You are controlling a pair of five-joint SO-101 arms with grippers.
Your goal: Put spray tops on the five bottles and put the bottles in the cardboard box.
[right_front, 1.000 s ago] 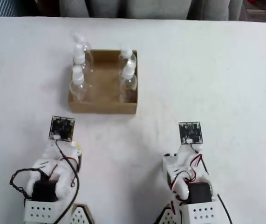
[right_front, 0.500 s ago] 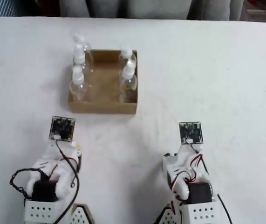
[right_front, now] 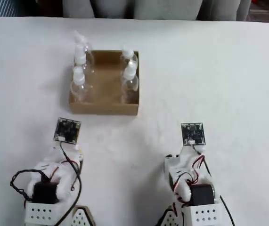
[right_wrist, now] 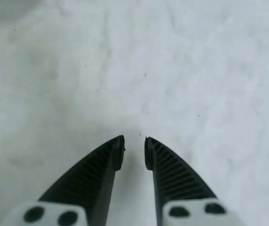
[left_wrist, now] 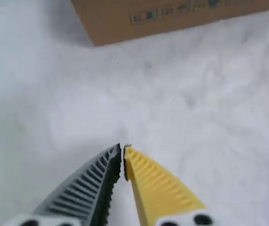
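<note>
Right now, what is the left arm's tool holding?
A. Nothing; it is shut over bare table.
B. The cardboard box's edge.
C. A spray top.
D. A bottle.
A: in the left wrist view the left tool has its grey and yellow fingers meeting at the tips with nothing between them, above the white table, short of the cardboard box.

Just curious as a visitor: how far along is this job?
Done. Five bottles with spray tops stand in the cardboard box. Nothing is in hand: the left gripper and right gripper are empty, away from the box. Left: nothing.
</note>
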